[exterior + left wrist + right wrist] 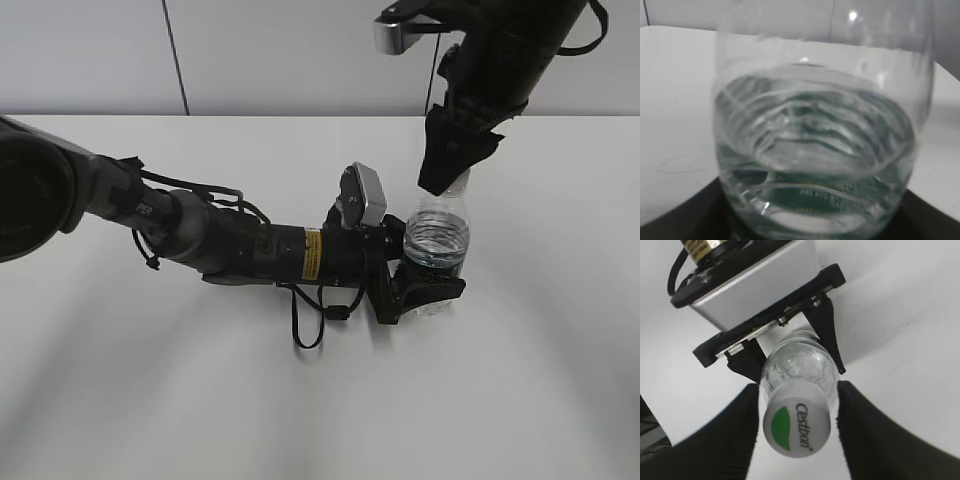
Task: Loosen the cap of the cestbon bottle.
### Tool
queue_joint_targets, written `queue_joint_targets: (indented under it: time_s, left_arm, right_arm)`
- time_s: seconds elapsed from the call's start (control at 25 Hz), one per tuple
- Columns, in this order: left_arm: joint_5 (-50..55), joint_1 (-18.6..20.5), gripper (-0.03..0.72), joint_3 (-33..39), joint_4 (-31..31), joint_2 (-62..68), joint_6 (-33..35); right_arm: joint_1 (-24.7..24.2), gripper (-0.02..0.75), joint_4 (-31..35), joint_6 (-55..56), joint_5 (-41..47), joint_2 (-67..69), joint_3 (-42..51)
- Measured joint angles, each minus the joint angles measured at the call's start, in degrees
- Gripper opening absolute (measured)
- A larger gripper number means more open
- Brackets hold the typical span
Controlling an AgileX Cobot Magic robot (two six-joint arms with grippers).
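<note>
The cestbon bottle (437, 235) stands upright on the white table, clear, ribbed and part full of water. My left gripper (425, 285) is shut on its lower half, where the green label shows through the water in the left wrist view (815, 150). My right gripper (450, 165) hangs over the bottle's top and hides the cap in the exterior view. In the right wrist view the white cap (796, 427) with its green half-moon sits between my open right fingers (798, 390), with a thin gap on each side.
The white table (150, 400) extends all around the bottle. The left arm (230, 245) lies low across the table from the left, with a cable loop (310, 325) under it. A grey wall stands behind.
</note>
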Motion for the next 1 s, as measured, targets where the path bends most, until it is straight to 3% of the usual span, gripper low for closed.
queue_joint_targets:
  time_s: [0.04, 0.12, 0.32, 0.4, 0.52, 0.8, 1.0]
  left_arm:
    - [-0.05, 0.0, 0.503, 0.0, 0.0, 0.0, 0.0]
    - [-0.05, 0.0, 0.503, 0.0, 0.0, 0.0, 0.0]
    - [0.0, 0.0, 0.503, 0.0, 0.0, 0.0, 0.0]
    - [-0.06, 0.0, 0.503, 0.0, 0.07, 0.0, 0.0]
    - [-0.06, 0.0, 0.503, 0.0, 0.07, 0.0, 0.0]
    - [-0.19, 0.0, 0.503, 0.0, 0.12, 0.0, 0.0]
    - [-0.19, 0.0, 0.503, 0.0, 0.08, 0.0, 0.0]
  right_arm:
    - [0.0, 0.504, 0.0, 2.85, 0.0, -0.05, 0.0]
    - [0.0, 0.602, 0.11, 9.54, -0.05, -0.53, 0.0]
    - [0.0, 0.636, 0.36, 36.74, -1.21, -3.54, 0.0]
    - [0.0, 0.634, 0.36, 47.39, -1.52, -3.81, 0.0]
    - [0.0, 0.603, 0.29, 52.4, -0.94, -2.98, 0.0]
    - [0.0, 0.529, -0.56, 53.02, -0.59, -0.47, 0.0]
    - [0.0, 0.393, -0.62, 52.97, -0.59, -0.47, 0.0]
